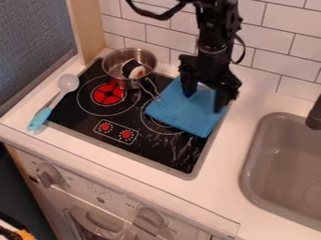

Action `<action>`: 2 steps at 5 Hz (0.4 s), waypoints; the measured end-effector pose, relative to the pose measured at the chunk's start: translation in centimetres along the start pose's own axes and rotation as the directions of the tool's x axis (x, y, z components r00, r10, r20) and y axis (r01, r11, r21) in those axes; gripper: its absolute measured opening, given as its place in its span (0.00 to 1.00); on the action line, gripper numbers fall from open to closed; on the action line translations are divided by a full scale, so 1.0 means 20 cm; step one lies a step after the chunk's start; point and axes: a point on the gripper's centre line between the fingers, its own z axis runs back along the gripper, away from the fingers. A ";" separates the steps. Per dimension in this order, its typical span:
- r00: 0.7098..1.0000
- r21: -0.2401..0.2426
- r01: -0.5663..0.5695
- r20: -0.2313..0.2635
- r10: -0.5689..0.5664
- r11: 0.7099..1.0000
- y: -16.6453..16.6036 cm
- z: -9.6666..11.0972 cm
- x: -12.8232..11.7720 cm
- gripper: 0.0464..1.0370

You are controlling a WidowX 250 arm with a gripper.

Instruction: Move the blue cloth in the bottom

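The blue cloth (183, 116) lies flat over the back right part of the black stove top, its right side reaching the stove's edge. Above the cloth's back half hangs my gripper (202, 101), pointing down with its two fingers spread apart. One finger is over the cloth's upper left part, the other near its right edge. Whether the fingertips touch the cloth I cannot tell. The gripper hides part of the cloth's back edge.
A metal pot (130, 68) with a small dark and white item inside stands at the stove's back left. A spoon with a blue handle (40, 118) lies along the left edge. The grey sink (251, 173) is at the right, with a dark faucet (315, 115).
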 end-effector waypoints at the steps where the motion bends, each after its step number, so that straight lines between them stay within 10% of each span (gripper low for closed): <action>1: 0.999 0.008 -0.011 -0.038 0.011 1.000 0.00 -0.07 -0.05 0.96; 2: 0.999 0.002 -0.020 -0.040 0.020 1.000 -0.01 -0.08 -0.08 0.96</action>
